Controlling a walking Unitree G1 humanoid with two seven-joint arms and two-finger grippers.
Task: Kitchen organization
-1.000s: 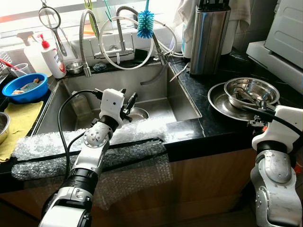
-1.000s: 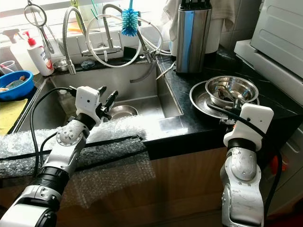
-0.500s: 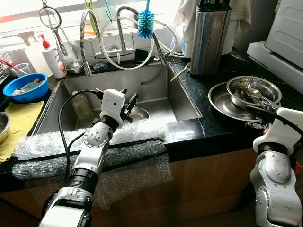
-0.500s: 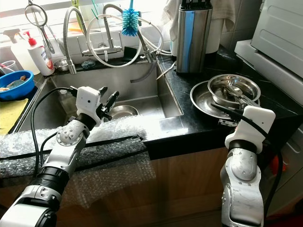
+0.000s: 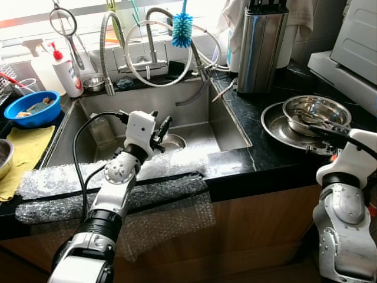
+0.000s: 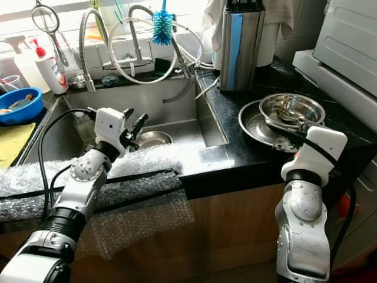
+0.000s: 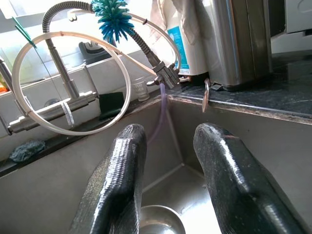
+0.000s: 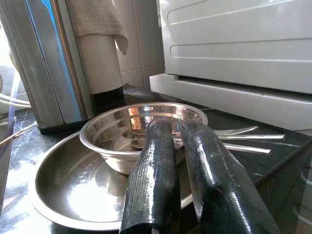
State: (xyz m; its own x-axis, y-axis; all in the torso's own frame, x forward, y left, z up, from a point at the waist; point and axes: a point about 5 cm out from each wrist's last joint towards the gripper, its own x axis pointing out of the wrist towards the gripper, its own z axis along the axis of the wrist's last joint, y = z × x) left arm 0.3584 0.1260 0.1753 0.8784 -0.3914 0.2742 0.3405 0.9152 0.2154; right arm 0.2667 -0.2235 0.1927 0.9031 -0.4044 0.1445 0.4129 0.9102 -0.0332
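Far left: blue bowl [image 5: 29, 106] on the worktop [image 5: 259, 150], yellow cloth [image 5: 20, 154] in front of it, soap bottle [image 5: 66, 72] behind.

Bubble wrap [image 5: 106, 188] lies along the front edge of the sink [image 5: 194, 112] and hangs down over the cabinet front.

Left hand [image 5: 162, 127] hovers above the bubble wrap, pointing into the sink over a small steel bowl [image 5: 172, 141] in the basin. Fingers [image 7: 122, 185] spread apart, nothing between them. Position unchanged from one second ago.

Behind the sink: tap with coiled hose [image 5: 156, 56], blue bottle brush [image 5: 181, 29] hanging above it. To the right, a steel knife block [image 5: 259, 47].

Right side of the worktop: steel plate [image 5: 283, 127] with a steel bowl [image 5: 315, 112] sitting in it; cutlery [image 8: 243, 139] lies across the bowl and sticks out past the rim.

Right hand [image 5: 324, 131] is in almost the same position as one second ago, fingers reaching over the near rim of the steel bowl. Right wrist view: the two fingers [image 8: 156, 170] lie nearly closed, narrow gap between them, nothing gripped; whether the tips touch the bowl I cannot tell.

White appliance [image 5: 359, 41] at far right.
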